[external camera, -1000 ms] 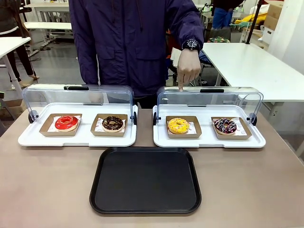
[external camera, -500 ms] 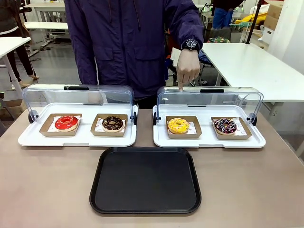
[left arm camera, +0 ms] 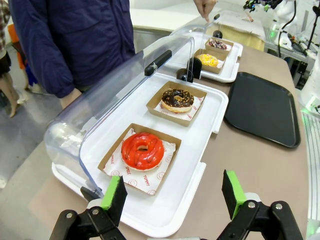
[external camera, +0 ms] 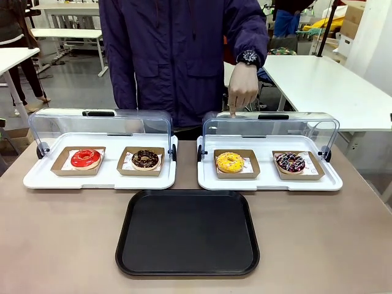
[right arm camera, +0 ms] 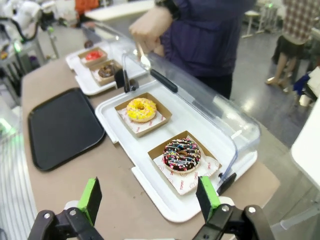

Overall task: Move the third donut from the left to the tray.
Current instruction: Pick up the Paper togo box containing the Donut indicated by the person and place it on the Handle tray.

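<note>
A yellow donut (external camera: 229,162) sits on its brown card in the right case (external camera: 269,185), third in a row of four. It is just behind the black tray (external camera: 187,233) that is to receive it, and the tray lies bare on the table (external camera: 61,245), in front of the gap between the two white cases. A person at the far side points down with one finger of a hand (external camera: 243,89). The fingertip touches the top of the case's clear lid (external camera: 306,125), which is swung back behind the donuts, in line with the yellow one. Beside it to the right lies a sprinkled chocolate donut (external camera: 290,162); the left case (external camera: 98,182) holds a red donut (external camera: 85,158) and a second chocolate one (external camera: 145,158). The left gripper (left arm camera: 175,192) hangs wide open and empty high up past the left end of the left case, on the red donut's side and well apart from the target. The right gripper (right arm camera: 149,196), likewise spread wide with nothing between its green pads, hangs high up past the right case's right end; the sprinkled chocolate donut is closest to it and the yellow one is just beyond. By the look of it, nothing of the task is done — the donut is untouched. The reach, the grasp, the lift and the setting-down on the tray are all left, and the right arm seems the better placed for them.
</note>
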Tool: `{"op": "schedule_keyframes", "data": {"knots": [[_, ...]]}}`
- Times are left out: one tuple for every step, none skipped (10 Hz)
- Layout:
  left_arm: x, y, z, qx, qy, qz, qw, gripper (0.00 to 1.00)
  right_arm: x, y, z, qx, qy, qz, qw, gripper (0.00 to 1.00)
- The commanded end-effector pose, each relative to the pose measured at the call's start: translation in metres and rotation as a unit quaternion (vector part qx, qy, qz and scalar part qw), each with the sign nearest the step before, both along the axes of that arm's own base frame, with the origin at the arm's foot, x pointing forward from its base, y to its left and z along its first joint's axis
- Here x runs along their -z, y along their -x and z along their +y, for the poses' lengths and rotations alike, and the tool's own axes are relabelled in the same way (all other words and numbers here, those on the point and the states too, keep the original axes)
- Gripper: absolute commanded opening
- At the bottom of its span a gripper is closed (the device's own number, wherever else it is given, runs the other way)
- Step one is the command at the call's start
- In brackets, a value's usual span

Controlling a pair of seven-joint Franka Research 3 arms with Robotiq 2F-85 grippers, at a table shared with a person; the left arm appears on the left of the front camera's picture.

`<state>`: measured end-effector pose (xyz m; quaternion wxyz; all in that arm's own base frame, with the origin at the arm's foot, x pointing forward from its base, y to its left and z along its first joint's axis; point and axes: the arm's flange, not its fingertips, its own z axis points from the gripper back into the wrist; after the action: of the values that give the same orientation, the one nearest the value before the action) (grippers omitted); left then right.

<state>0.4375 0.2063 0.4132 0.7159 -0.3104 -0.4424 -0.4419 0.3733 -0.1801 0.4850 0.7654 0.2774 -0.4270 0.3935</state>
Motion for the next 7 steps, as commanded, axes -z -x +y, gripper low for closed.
{"op": "schedule_keyframes", "data": {"knots": [[-0.003,0.0,0.0,0.002,-0.004,0.006,1.0,1.0,-0.032,-0.024,0.027,-0.025,0.06,0.031,0.997,1.0],[-0.003,0.0,0.0,0.002,-0.004,0.006,1.0,1.0,-0.043,-0.038,0.048,-0.039,0.091,0.038,0.994,1.0],[-0.003,0.0,0.0,0.002,-0.004,0.006,1.0,1.0,-0.052,-0.051,0.076,-0.065,0.134,0.051,0.988,1.0],[-0.003,0.0,0.0,0.002,-0.004,0.006,1.0,1.0,-0.058,-0.061,0.1,-0.084,0.169,0.062,0.98,1.0],[-0.003,0.0,0.0,0.002,-0.004,0.006,1.0,1.0,-0.061,-0.07,0.126,-0.102,0.205,0.071,0.971,1.0],[-0.003,0.0,0.0,0.002,-0.004,0.006,1.0,1.0,-0.056,-0.077,0.153,-0.11,0.235,0.075,0.963,1.0],[-0.003,0.0,0.0,0.002,-0.004,0.006,1.0,1.0,-0.047,-0.08,0.181,-0.121,0.263,0.077,0.954,1.0]]}}
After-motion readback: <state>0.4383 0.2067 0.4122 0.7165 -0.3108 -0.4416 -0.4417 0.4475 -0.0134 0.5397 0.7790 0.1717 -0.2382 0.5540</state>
